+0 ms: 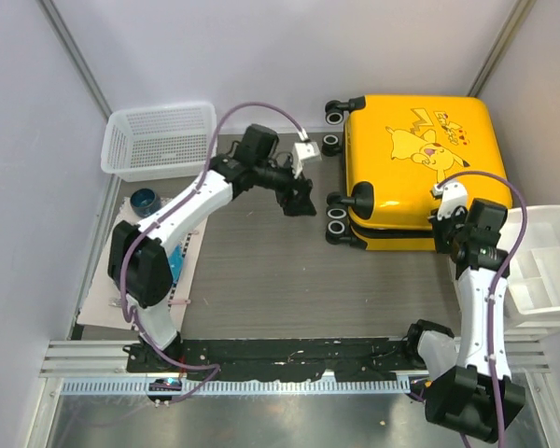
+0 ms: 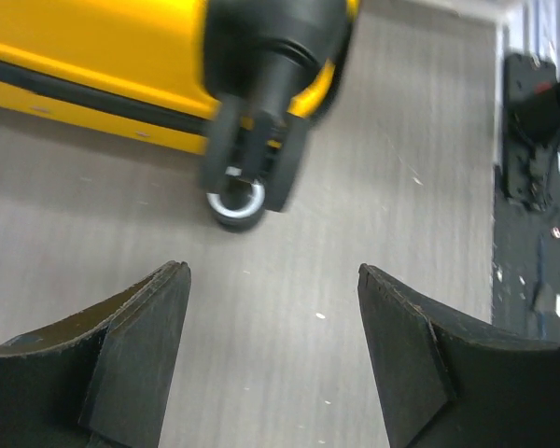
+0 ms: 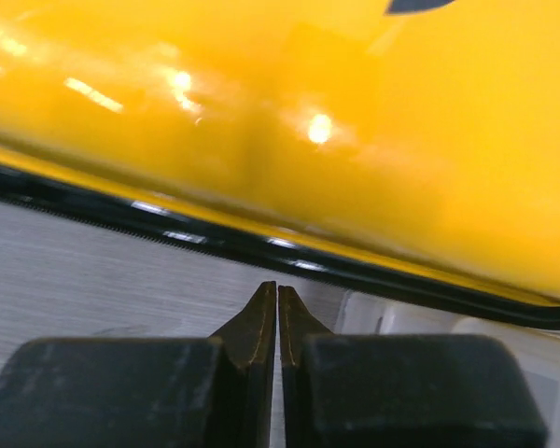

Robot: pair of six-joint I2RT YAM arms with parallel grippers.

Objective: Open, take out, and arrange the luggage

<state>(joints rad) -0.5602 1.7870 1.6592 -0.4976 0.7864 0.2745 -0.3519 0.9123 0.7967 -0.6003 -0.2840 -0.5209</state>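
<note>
Because the luggage (image 1: 415, 163) lies flat and zipped shut at the far right of the counter (image 1: 289, 289), with its 4 wheels turned toward the middle, the right arm works at its near edge and the left is beside its wheel side. The left claw (image 1: 304, 207) hangs just beside the near wheel (image 2: 235, 201), its fingers (image 2: 135, 345) spread wide with only bare counter between them. It holds nothing, and I judge it is placed there to steady or brace that corner. The right claw (image 3: 277, 291) is pressed together with nothing visibly pinched. Its tips point at the black zip band (image 3: 261, 245) along the near side, likely hunting for the zipper pull, which no view shows. Opening looks barely begun, so the lid stays down. A white mesh basket (image 1: 159, 140) sits far left and white drawer bins (image 1: 546, 257) stand at the right, probably destinations for the contents.
</note>
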